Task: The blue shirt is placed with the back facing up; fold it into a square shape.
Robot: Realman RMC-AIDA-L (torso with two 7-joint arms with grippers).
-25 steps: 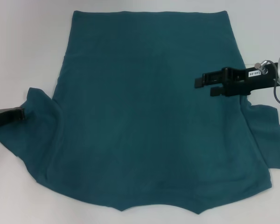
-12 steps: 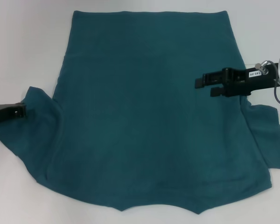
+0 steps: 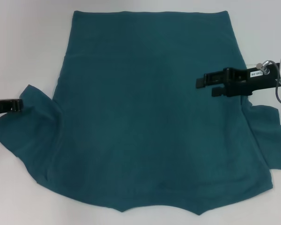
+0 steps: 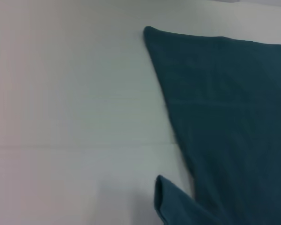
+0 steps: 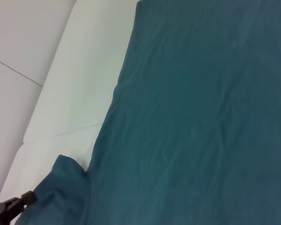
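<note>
The blue shirt lies spread flat on the white table, hem at the far side, collar edge nearest me. It also shows in the left wrist view and the right wrist view. My left gripper is at the table's far left, its tip at the outer edge of the left sleeve. The right wrist view shows it too, beside that sleeve. My right gripper hovers over the shirt's right side, open and empty, pointing left.
The right sleeve sticks out to the right below my right arm. Bare white table surrounds the shirt on the left and at the far side. The shirt's near edge runs close to the table's front.
My left gripper has risen a little at the left sleeve's edge. The sleeve now is lifted slightly at its edge. The right arm has not moved.
</note>
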